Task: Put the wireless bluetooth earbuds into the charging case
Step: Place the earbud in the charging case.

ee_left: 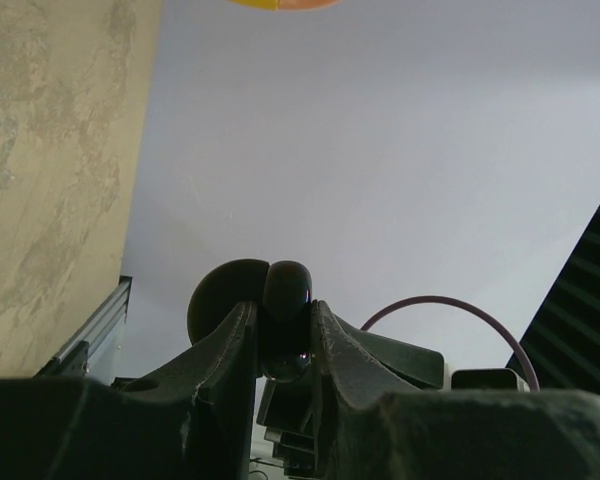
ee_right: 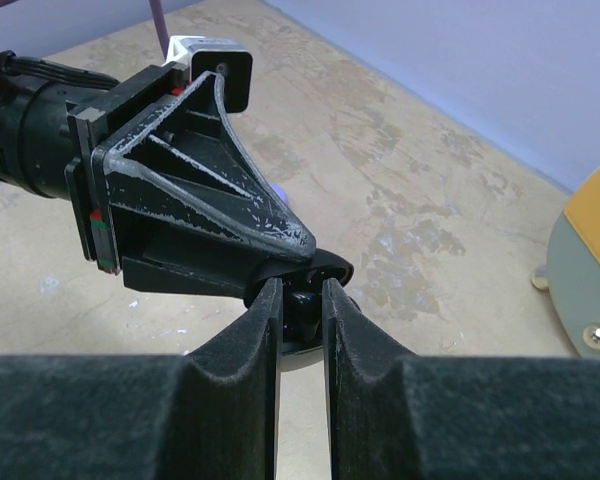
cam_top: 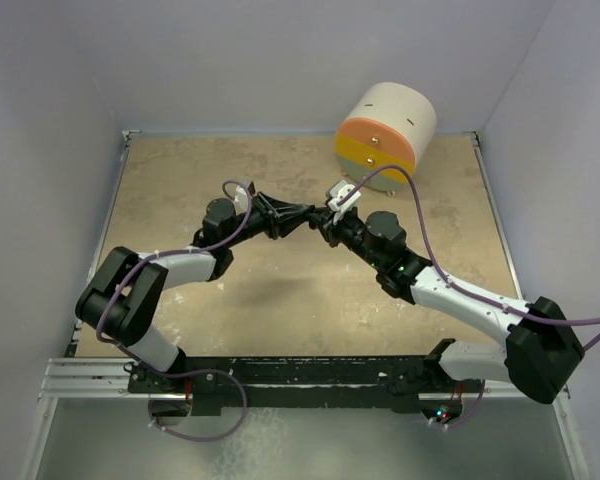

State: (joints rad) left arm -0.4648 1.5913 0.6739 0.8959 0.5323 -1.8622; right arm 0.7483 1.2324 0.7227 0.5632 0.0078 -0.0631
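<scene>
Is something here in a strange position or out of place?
The left gripper and right gripper both pinch one small glossy black object in mid-air.

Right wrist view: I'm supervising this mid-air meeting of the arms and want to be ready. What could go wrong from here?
1. The left gripper and right gripper both pinch small glossy black parts above the table; a slip would likely drop them.
2. Their fingertips crowd together, so a small misalignment could pry a part loose.
</scene>
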